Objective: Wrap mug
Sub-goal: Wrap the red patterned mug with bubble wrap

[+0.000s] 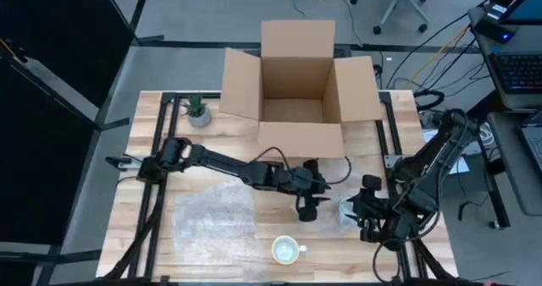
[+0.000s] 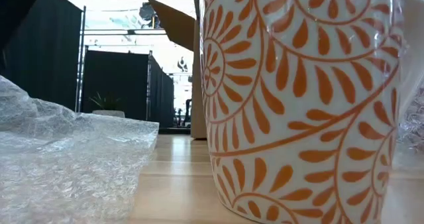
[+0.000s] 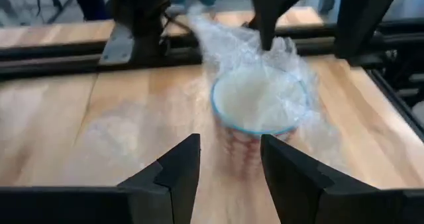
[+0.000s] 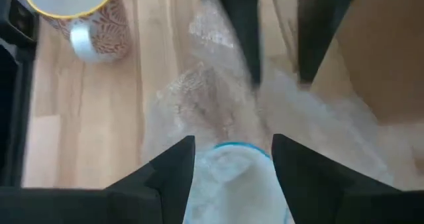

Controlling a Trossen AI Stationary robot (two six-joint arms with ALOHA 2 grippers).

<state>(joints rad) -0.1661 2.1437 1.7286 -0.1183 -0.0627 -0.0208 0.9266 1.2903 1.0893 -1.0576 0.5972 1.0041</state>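
Orange-patterned mug (image 1: 285,250) stands upright at the 6 o'clock edge of the counter (image 1: 222,142), apart from both hands and clear of the bubble wrap sheet (image 1: 212,211) at its 10 o'clock. A blue-rimmed mug (image 3: 260,105), draped in bubble wrap, sits at about 4 o'clock from the cardboard box (image 1: 298,87). Left hand (image 1: 308,203) hangs open at its 9 o'clock; right hand (image 1: 366,211), fingers spread, just at its 3 o'clock.
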